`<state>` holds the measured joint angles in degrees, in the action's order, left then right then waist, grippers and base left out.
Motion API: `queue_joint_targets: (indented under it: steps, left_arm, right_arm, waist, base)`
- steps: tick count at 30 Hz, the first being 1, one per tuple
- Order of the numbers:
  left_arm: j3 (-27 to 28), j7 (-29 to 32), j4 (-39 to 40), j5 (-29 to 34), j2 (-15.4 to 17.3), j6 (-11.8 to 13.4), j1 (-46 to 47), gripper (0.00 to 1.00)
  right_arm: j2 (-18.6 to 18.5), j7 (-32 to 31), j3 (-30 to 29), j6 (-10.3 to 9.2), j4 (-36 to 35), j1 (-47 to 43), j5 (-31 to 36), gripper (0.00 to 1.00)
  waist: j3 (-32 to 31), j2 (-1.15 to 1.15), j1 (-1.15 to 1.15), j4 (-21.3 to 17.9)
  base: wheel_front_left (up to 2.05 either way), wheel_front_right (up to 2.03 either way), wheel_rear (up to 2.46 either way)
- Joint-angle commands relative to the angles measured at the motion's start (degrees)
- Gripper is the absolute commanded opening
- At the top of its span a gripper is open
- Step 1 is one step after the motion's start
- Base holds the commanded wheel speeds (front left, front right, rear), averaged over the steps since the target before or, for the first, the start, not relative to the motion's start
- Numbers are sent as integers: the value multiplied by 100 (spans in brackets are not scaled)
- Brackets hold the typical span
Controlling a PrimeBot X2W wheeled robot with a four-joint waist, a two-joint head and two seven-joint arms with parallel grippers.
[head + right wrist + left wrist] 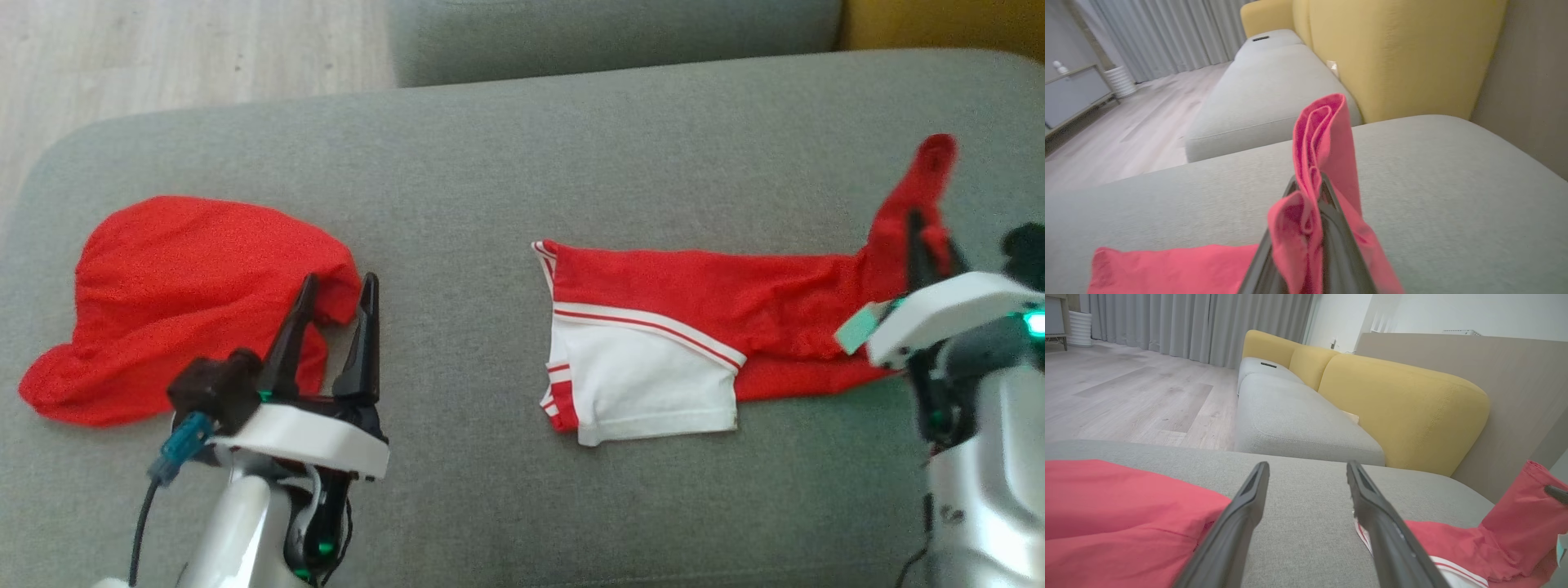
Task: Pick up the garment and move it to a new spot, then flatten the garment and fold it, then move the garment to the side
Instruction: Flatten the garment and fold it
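**Right gripper pinching the garment's end on the grey cushion**

The red-and-white garment (678, 335) is lying stretched across the right half of the grey cushion (522, 163), with its white striped panel pointing toward the cushion's middle. The right gripper (921, 233) is sitting near the cushion's right edge. It is clamping the garment's red end and holding it raised off the cushion, while the rest is lying flat. In the right wrist view, bunched red fabric is standing up out of the pinched fingers (1339, 253). The left gripper (340, 282) is hovering over the cushion's left half, its jaws spread apart and gripping nothing. A separate red cloth (180, 294) is lying just beside it, toward the cushion's left edge
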<state>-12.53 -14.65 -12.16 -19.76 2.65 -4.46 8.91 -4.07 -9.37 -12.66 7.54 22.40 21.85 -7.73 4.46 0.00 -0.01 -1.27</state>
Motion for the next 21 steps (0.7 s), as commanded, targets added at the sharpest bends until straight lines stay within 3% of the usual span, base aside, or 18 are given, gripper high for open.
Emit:
queue_joint_targets:
  steps: [1, 9, 15, 21]
  left_arm:
    - [172, -35, 204, -45, 23, 48, 130, 100]
    - [90, -35, 197, -79, 23, 56, 54, 100]
    - [18, -35, 189, -99, 22, 55, 46, 100]
    - [-107, -35, 215, -171, 22, 82, 124, 100]
  right_arm:
    - [38, -20, 235, -5, -278, 128, -60, 0]
    - [117, -47, 1645, -5, -443, -383, -1153, 0]
    - [118, 315, 2591, -5, 46, -336, -1844, 0]
    - [118, 775, 3165, -5, 758, -113, -2238, 0]
  waist:
    - [-54, 0, 1, 53]
    - [-193, 0, 1, 296]
    - [-127, 0, 1, 450]
    - [-36, 0, 1, 711]
  base:
    - [0, 0, 0]
    - [0, 0, 0]
    - [0, 0, 0]
    - [0, 0, 0]
